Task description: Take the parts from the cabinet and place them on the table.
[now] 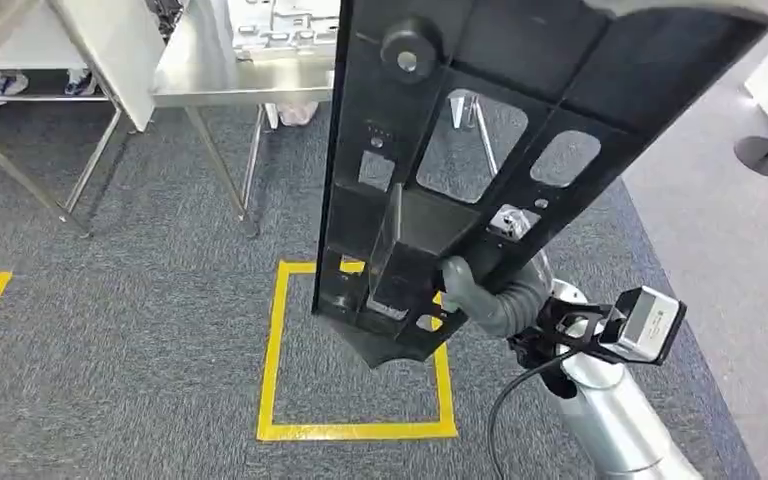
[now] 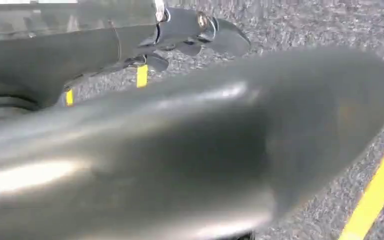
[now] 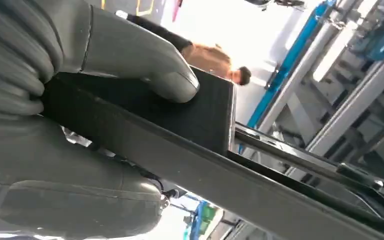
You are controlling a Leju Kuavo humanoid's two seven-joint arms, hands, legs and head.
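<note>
The big black plastic panel (image 1: 440,150) with holes is up in the air over the grey carpet (image 1: 140,320) and a yellow tape square (image 1: 278,350). The right hand (image 1: 485,290) grips its lower end, fingers (image 3: 145,65) wrapped tight. A steel surface (image 1: 240,80) stands ahead. The left hand (image 2: 180,150) is blurry; it is open and empty.

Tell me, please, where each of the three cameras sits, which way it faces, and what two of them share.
Head view: high on the body, looking down at the carpet; right hand holds the black part.
Left wrist view: behind the left hand, blurred, facing the floor.
Right wrist view: behind the right hand, looking along the part.
Head and right wrist views share hand and part.
</note>
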